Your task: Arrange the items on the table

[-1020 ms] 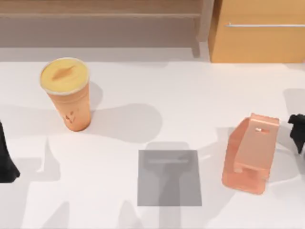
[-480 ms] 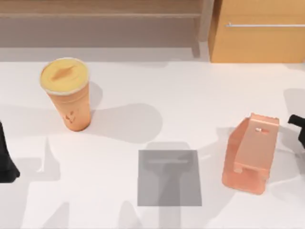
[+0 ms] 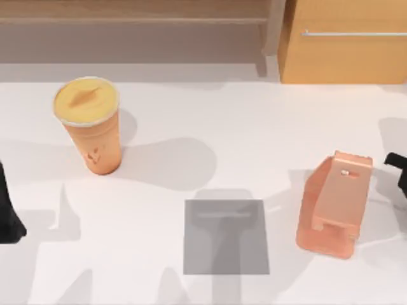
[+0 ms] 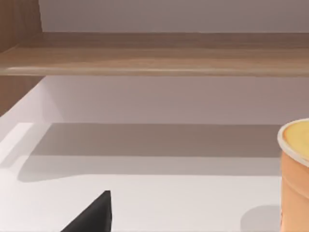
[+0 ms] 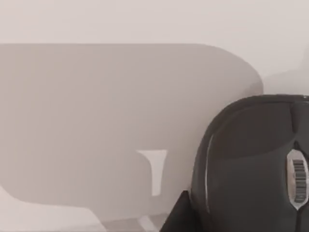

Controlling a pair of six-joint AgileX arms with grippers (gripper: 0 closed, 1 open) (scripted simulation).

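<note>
White table (image 3: 210, 133) is stretching wide; nearest, my right gripper (image 3: 399, 178), half cut off at the right edge, has retreated outward, fingers unreadable, at the mouse (image 5: 251, 164). Farther left, the cup (image 3: 89, 124) is standing upright.

A white worktop (image 3: 210, 121) spans the scene, crossed by soft grey shadows (light falls from above). Behind it runs a long wooden shelf (image 3: 133, 19) with a pale wall (image 4: 169, 14) beyond. At the back right stands a wooden cabinet (image 3: 346, 57) with a metal handle (image 3: 353, 33).
</note>
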